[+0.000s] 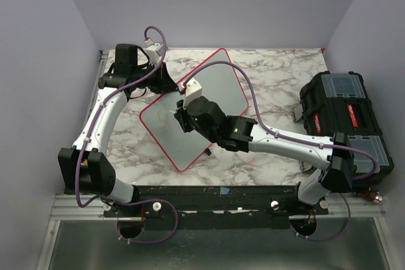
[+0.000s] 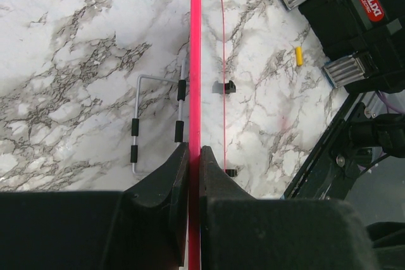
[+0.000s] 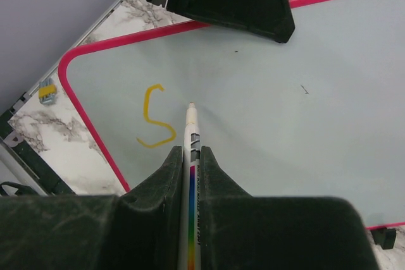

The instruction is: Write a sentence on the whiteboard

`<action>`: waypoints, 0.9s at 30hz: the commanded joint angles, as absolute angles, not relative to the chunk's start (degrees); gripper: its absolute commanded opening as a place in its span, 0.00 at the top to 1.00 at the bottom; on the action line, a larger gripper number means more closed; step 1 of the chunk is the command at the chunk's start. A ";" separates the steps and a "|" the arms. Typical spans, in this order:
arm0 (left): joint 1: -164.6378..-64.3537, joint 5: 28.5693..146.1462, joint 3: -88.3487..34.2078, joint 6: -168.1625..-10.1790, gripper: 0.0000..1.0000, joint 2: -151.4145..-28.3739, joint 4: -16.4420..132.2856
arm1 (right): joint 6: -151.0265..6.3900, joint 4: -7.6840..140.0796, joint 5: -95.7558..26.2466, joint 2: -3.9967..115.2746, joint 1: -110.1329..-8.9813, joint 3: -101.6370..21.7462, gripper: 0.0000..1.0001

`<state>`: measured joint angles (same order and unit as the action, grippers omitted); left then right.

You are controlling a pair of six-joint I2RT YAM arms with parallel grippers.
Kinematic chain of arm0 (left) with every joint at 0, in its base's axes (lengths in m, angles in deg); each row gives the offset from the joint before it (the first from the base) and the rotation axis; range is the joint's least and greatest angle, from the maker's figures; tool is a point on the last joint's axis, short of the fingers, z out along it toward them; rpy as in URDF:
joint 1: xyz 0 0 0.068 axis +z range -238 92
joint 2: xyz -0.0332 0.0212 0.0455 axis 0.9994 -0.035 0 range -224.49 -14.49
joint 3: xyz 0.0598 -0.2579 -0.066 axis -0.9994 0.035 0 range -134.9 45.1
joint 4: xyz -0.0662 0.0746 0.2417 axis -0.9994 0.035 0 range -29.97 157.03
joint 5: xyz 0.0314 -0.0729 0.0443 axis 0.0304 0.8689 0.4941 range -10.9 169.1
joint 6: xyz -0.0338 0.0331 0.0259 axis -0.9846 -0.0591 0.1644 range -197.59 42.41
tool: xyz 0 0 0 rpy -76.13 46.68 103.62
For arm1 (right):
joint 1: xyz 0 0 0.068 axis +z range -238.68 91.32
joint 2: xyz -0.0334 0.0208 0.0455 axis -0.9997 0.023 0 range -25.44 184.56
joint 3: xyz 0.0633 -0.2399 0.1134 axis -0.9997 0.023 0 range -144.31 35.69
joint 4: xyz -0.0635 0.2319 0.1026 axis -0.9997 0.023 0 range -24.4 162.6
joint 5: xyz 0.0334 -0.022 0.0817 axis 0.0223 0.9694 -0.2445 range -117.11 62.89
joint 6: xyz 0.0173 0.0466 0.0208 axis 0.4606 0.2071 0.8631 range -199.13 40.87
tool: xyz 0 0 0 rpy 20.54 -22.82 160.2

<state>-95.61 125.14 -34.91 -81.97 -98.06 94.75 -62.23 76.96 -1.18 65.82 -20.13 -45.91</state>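
Note:
The whiteboard (image 1: 218,86), pale grey with a red-pink rim, lies tilted over the marble table. My left gripper (image 1: 178,88) is shut on its rim, which shows edge-on as a red line (image 2: 195,61) between the fingers of that gripper (image 2: 194,150). My right gripper (image 3: 192,151) is shut on a white marker (image 3: 192,128) with a rainbow stripe. The marker's tip hovers just off the whiteboard (image 3: 285,124), just right of a yellow letter S (image 3: 155,118). That S is the only part of the sentence in view. From above, the right gripper (image 1: 180,116) hovers over the board's left half.
A black toolbox (image 1: 345,118) stands at the table's right edge. A small yellow cap (image 2: 299,55) lies on the marble near it. A bent wire stand (image 2: 158,118) with black sleeves lies under the board. Grey walls close in the left, right and back.

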 commanded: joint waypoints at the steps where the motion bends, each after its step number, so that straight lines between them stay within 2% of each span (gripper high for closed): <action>1: -96.61 124.66 -33.43 -79.52 1.00 -96.93 96.15 | -62.11 75.45 -3.76 67.90 -19.99 -48.35 0.99; 15: -96.61 124.79 -33.43 -79.52 1.00 -96.83 96.14 | -61.57 74.57 -3.93 70.12 -20.01 -48.40 0.99; 27: -96.61 124.94 -33.30 -79.52 1.00 -96.75 96.14 | -61.74 75.50 3.94 70.36 -19.96 -48.37 0.99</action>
